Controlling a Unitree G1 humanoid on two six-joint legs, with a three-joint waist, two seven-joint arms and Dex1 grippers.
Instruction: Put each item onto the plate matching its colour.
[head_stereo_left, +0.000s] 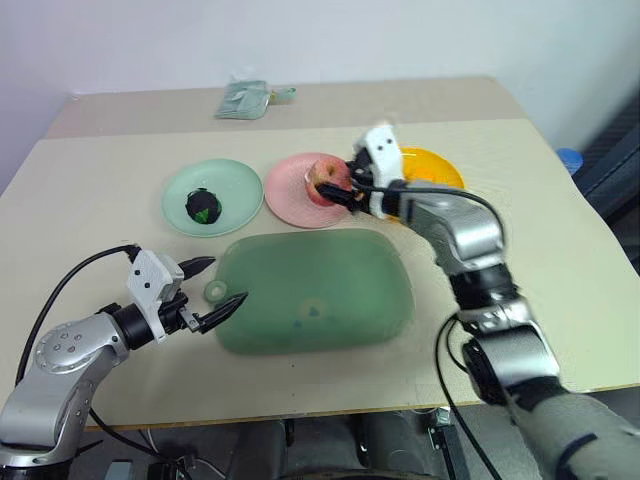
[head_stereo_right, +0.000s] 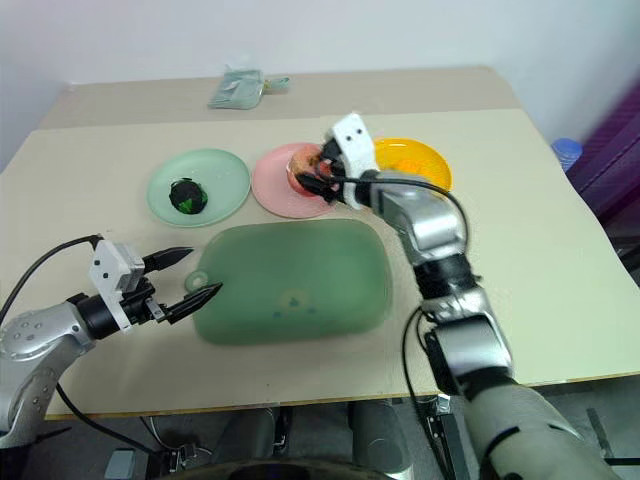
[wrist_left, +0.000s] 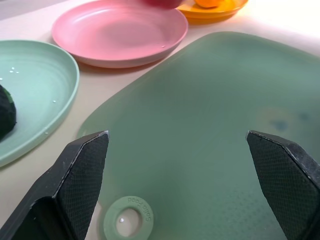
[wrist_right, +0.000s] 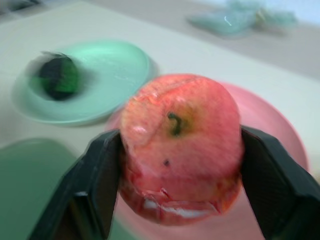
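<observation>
Apple (wrist_right: 180, 150), pink-red, sits clamped between the right gripper (head_stereo_left: 345, 192)'s black fingers over the pink plate (head_stereo_left: 292, 192); whether it touches the plate is hard to tell. The dark green-and-black ball (head_stereo_left: 204, 207) lies on the mint plate (head_stereo_left: 235, 185). An orange item (wrist_left: 209, 3) (cut off, probably the pudding) rests on the yellow plate (head_stereo_left: 438, 166). The left gripper (head_stereo_left: 212, 290) hovers with jaws wide apart beside the green board (head_stereo_left: 330, 300).
</observation>
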